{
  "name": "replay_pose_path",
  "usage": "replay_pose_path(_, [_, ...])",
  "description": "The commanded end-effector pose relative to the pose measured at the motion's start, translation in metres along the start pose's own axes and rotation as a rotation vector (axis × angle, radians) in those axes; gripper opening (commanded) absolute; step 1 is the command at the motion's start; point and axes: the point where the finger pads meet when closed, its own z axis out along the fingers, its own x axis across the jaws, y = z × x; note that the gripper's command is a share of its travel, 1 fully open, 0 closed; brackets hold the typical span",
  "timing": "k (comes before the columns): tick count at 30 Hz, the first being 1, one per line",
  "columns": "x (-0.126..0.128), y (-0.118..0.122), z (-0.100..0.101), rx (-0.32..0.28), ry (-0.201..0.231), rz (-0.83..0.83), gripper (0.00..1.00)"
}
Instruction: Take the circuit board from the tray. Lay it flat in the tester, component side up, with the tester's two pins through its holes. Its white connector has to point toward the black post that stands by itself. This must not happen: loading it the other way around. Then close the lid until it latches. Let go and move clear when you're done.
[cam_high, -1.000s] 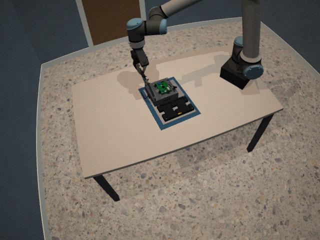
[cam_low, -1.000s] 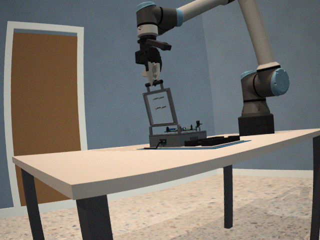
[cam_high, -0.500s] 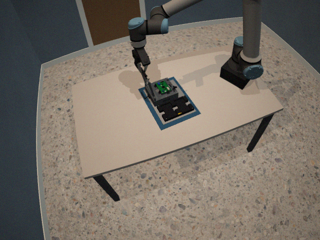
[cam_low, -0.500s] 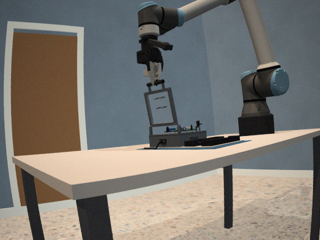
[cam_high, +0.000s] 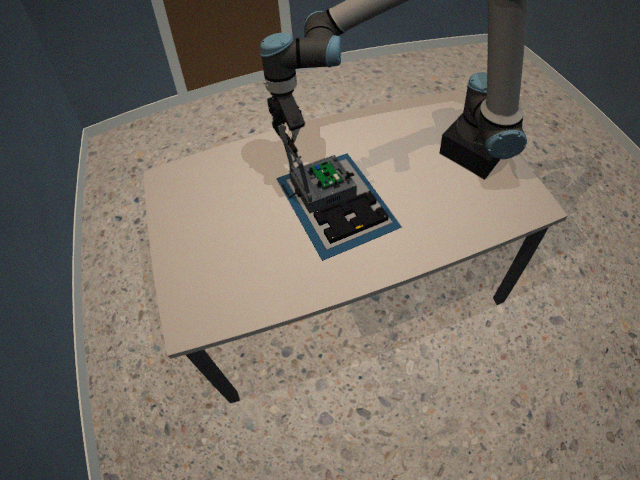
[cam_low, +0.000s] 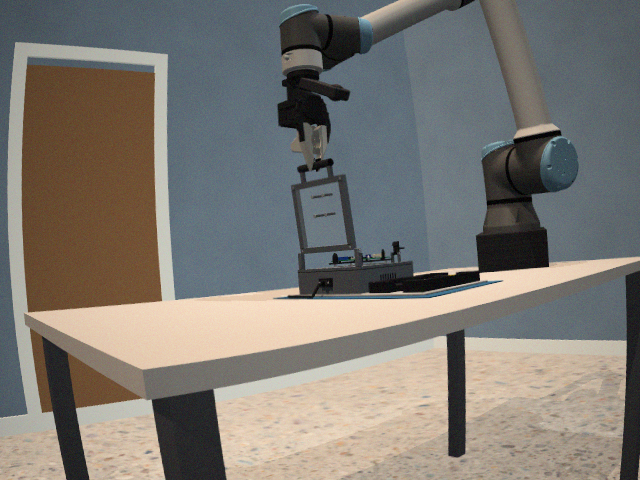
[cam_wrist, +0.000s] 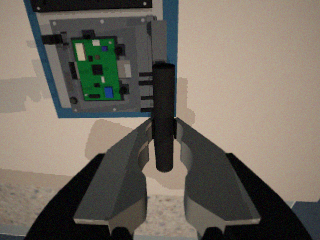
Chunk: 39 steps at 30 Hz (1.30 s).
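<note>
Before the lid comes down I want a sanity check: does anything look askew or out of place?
Nothing stands out. The circuit board lies flat in the tester, the lid stands upright, and the gripper is shut on the lid's handle.

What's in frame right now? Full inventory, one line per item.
Green circuit board: 1, green with a white connector, lying in the tester.
Grey box-shaped tester: 1, grey, on the blue mat.
Framed tester lid: 1, grey frame, standing nearly upright, unlatched.
Black cylindrical lid handle: 1, black, at the lid's top edge.
Black tray: 1, black, beside the tester on the mat.
Blue rectangular mat: 1, blue, mid-table.
Beige table: 1, beige top, dark legs.
Brown door: 1, brown, pale frame, back wall.
Arm: 1, grey with blue caps, black base on the table.
Tool: 1, grey, shut on the lid handle.
</note>
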Motion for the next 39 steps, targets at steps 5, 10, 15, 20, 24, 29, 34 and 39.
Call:
replay_pose_path(5, [-0.011, 0.000, -0.001, 0.000, 0.001, 0.000, 0.00])
replay_pose_path(10, [-0.017, 0.000, -0.002, 0.000, 0.001, 0.000, 0.00])
replay_pose_path(15, [-0.021, 0.000, -0.001, 0.000, 0.001, 0.000, 0.00])
replay_pose_path(20, [-0.028, 0.000, -0.001, 0.000, 0.001, 0.000, 0.00])
replay_pose_path(24, [-0.034, 0.000, -0.001, 0.000, 0.001, 0.000, 0.00])
replay_pose_path(29, [-0.039, 0.000, 0.000, 0.000, 0.001, 0.000, 0.00])
replay_pose_path(34, [-0.047, 0.000, 0.001, 0.000, 0.001, 0.000, 0.00])
replay_pose_path(39, [-0.055, 0.001, 0.002, 0.000, 0.001, 0.000, 0.00])
